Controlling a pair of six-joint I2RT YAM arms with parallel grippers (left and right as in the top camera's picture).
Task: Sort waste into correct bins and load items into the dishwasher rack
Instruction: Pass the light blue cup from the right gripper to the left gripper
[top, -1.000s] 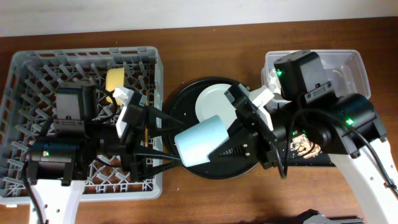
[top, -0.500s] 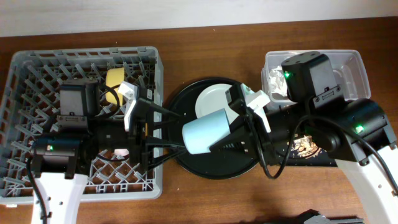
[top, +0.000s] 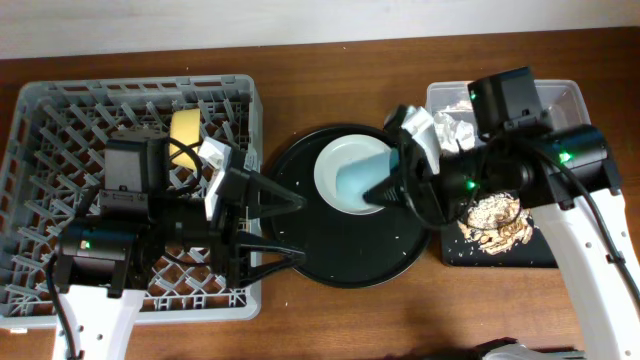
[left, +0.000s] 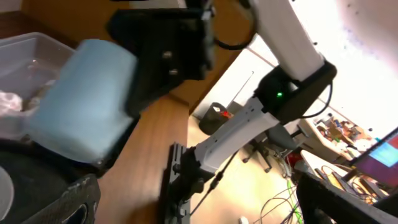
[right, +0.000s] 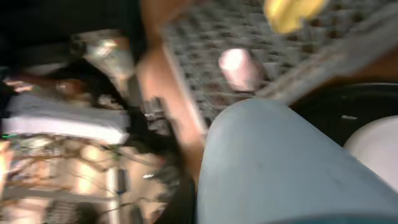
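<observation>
Shifted rightward, light-blue cup (top: 356, 176) lies sideways in right end effector (top: 379, 189), over plate (top: 328, 172).

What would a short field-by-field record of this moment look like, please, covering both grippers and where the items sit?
right gripper: shut on light-blue cup, over the plate
left gripper: open, empty, over the round black tray, left side
dishwasher rack: holds yellow bowl and pink cup
clear tub: crumpled tissue
black rectangular tray: food scraps
</observation>
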